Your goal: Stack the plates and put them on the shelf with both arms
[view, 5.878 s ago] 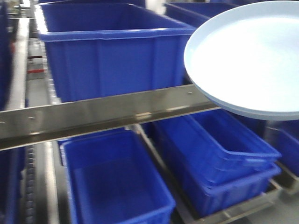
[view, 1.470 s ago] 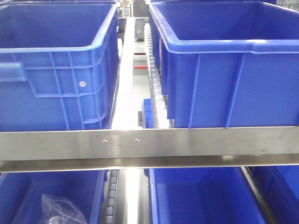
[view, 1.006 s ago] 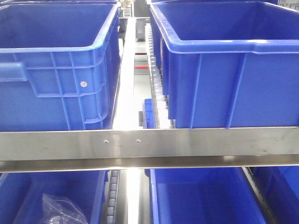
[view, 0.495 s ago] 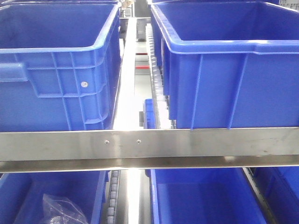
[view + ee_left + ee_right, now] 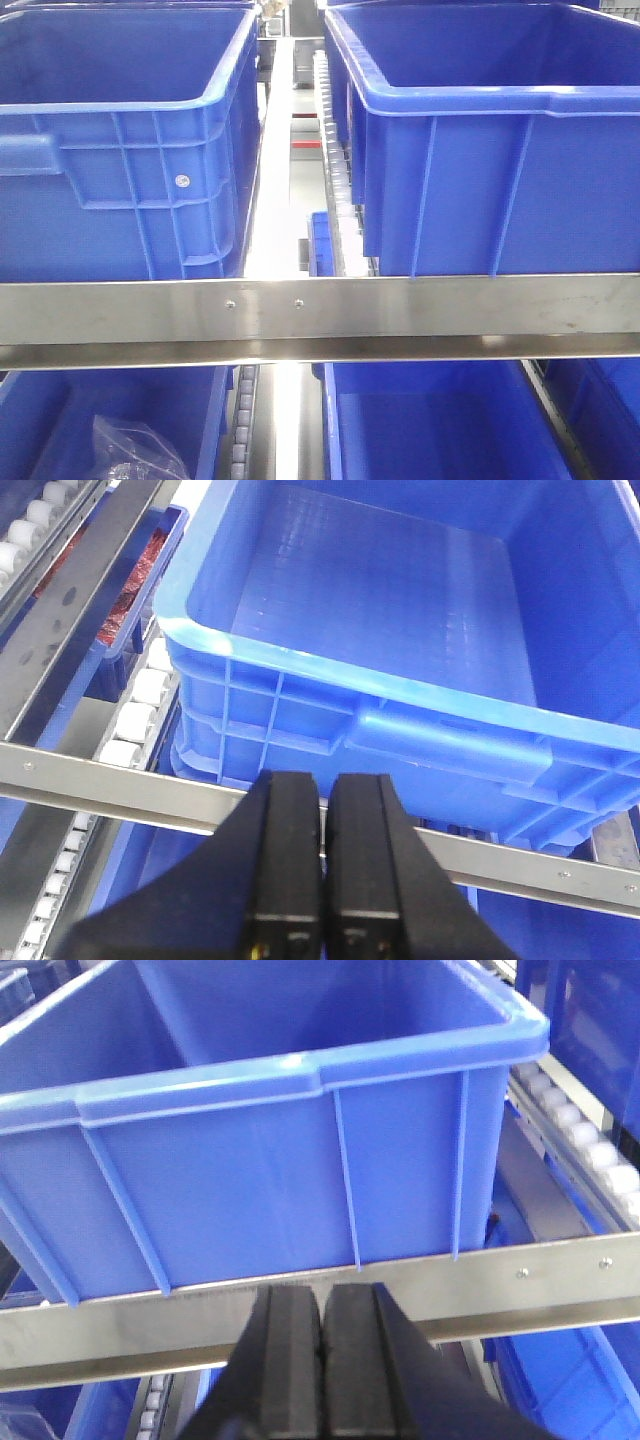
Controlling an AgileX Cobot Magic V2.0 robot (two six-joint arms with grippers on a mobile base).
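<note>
No plates show in any view. My left gripper point(image 5: 322, 780) is shut with nothing between its black fingers point(image 5: 285, 860). It hovers in front of the steel shelf rail point(image 5: 120, 785) and below a large blue bin point(image 5: 400, 630). My right gripper point(image 5: 322, 1295) is also shut and empty. Its tips sit against the sight of the shelf rail point(image 5: 520, 1270), under another blue bin point(image 5: 260, 1160). Neither gripper appears in the front view.
The front view faces two big blue bins point(image 5: 120, 150) point(image 5: 490, 150) on the upper shelf level behind a steel rail point(image 5: 400, 305). Roller tracks point(image 5: 335, 190) run between them. More blue bins point(image 5: 430, 430) sit below, one holding a clear plastic bag point(image 5: 135, 450).
The pale-blue plate seen at the upper right about six seconds ago is gone from view, and the view now faces two bins head-on. Over the last second almost nothing shifts.
</note>
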